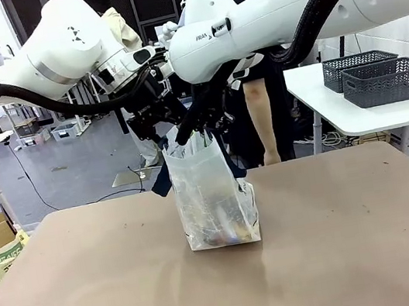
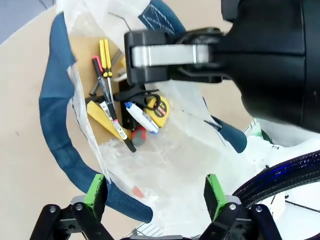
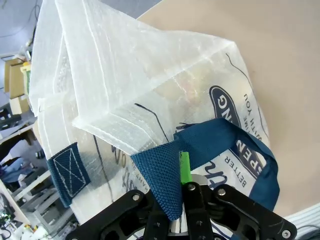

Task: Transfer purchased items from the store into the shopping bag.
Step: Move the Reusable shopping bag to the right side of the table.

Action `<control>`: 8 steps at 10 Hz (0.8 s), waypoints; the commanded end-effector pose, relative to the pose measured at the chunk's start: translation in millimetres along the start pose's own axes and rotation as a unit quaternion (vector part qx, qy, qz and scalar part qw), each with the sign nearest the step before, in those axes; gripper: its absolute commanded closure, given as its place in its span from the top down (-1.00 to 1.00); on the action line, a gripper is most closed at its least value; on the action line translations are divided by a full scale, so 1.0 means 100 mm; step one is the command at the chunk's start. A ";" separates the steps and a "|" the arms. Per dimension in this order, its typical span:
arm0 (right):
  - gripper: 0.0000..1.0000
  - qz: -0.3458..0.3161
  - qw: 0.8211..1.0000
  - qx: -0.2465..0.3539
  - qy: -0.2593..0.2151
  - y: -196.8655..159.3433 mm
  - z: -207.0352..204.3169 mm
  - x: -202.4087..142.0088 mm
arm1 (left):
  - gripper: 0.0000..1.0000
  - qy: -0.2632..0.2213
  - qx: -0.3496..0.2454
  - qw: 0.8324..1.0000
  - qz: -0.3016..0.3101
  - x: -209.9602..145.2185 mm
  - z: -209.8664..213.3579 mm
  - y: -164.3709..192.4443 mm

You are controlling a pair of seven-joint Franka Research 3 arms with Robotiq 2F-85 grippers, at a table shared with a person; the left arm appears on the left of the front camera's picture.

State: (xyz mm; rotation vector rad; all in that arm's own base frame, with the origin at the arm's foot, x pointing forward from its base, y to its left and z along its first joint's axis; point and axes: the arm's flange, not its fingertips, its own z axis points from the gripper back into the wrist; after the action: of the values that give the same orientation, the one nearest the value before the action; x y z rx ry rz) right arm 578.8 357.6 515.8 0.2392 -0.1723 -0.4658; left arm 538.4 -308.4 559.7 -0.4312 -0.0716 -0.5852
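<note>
— Over the middle of the table (image 1: 95, 297), which step was judged to be in hand?
— The placing step. The left gripper (image 2: 155, 187) was pointed down at the mouth of the shopping bag (image 1: 212, 199), its jaws spread wide with nothing between them. Purchased items (image 2: 125, 110) were seen lying at the bottom.
— And the right gripper (image 3: 184, 169)?
— It was clamped on a navy handle (image 3: 160, 175), by which the mouth was held up. Next, a straight lift clear of the bag was judged necessary, with the handle not let go.
</note>
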 end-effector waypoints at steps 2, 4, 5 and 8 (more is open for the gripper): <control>-1.00 0.001 1.000 0.006 -0.007 0.05 -0.05 -0.01 | 1.00 0.024 -0.009 1.000 0.001 -0.06 -0.07 -0.05; -1.00 -0.003 1.000 0.013 -0.002 0.07 -0.09 -0.02 | 1.00 0.020 -0.029 0.999 -0.008 -0.03 -0.11 -0.08; -1.00 -0.005 1.000 0.015 0.004 0.08 -0.11 -0.03 | 1.00 0.014 -0.039 0.999 -0.012 -0.03 -0.12 -0.08; -1.00 -0.012 1.000 0.021 0.011 0.13 -0.17 -0.05 | 1.00 -0.005 -0.058 0.998 -0.015 -0.05 -0.12 -0.10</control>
State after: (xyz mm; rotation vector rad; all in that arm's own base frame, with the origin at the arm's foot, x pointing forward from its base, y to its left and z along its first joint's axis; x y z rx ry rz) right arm 580.1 367.2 504.2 0.2611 -0.1599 -0.4652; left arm 531.4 -320.8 552.3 -0.4987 -0.0273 -0.6023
